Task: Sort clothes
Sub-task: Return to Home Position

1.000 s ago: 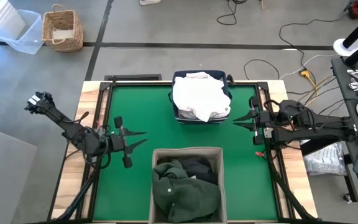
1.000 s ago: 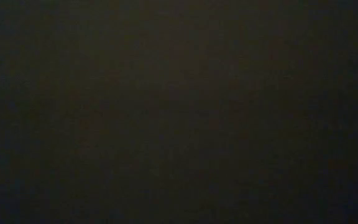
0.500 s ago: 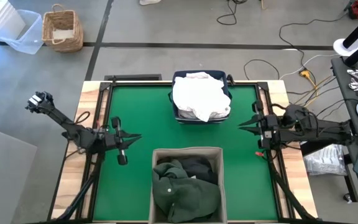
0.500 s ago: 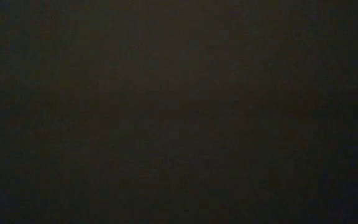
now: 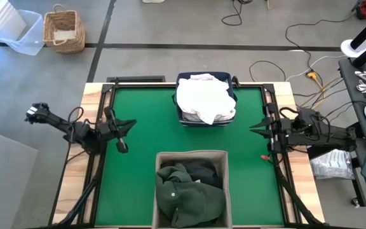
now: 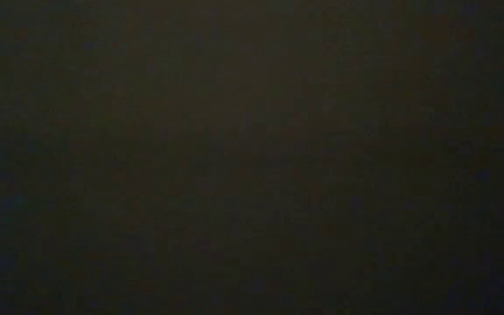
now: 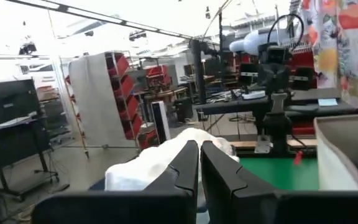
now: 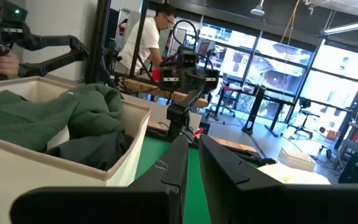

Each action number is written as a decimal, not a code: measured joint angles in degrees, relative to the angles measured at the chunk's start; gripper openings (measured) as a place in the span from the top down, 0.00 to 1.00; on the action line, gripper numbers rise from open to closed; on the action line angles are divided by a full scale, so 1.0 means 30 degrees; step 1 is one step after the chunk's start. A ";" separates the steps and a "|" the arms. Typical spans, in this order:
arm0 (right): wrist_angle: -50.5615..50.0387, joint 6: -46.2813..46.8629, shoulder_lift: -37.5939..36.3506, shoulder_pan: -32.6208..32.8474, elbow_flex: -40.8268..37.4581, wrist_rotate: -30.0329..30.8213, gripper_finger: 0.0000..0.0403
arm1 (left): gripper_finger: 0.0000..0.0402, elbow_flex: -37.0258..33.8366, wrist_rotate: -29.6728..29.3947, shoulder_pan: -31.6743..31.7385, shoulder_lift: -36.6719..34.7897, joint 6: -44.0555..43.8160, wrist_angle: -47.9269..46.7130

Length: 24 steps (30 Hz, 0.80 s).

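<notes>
**Sorted clothes and both arms, seen from above.** We count two bins, two arms and two piles of clothes.

- **Nearest:** at the front edge of the green table (image 5: 145, 108) stands the beige bin (image 5: 189, 154), box-shaped with soft fabric walls. It holds one crumpled dark green garment (image 5: 189, 200), which lies partly over one smoother charcoal grey garment (image 5: 203, 170).
- **Left of the beige bin, slightly beyond it:** the left gripper (image 5: 132, 123) hangs over the table's side. Its two dark tapered fingers are drawn together and grip nothing.
- **Right of the beige bin, at like depth:** the right gripper (image 5: 253, 130) mirrors it, fingers likewise together and gripping nothing.
- **Beyond the beige bin:** the navy blue bin (image 5: 180, 118) sits apart from it across bare green mat. It is heaped above its rim with white wrinkled clothes (image 5: 202, 98); we cannot count the pieces in that heap.
- **Farthest from the beige bin:** on the grey floor stand one wicker basket (image 5: 63, 28) and one clear plastic box (image 5: 21, 35), just beside each other.
</notes>
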 joint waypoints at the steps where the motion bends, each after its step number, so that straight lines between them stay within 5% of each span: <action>1: 0.0000 -0.0007 -0.0067 0.0000 -0.0053 0.0012 0.92 | 1.00 0.0000 0.0467 0.0436 -0.0271 -0.0020 -0.0384; 6: 0.0012 -0.0310 -0.0081 0.0000 -0.0178 0.0053 0.92 | 1.00 0.0000 0.4671 0.2171 -0.1949 -0.0613 -0.2905; 17: 0.0882 -0.0516 -0.1150 0.0000 -0.1263 0.0055 0.92 | 1.00 -0.0045 0.7713 0.2696 -0.5983 -0.3916 -0.8330; 24: 0.1159 0.0324 -0.2537 0.0000 -0.2233 0.0063 0.92 | 1.00 -0.2078 0.9712 0.2689 -0.7685 -0.5407 -0.8063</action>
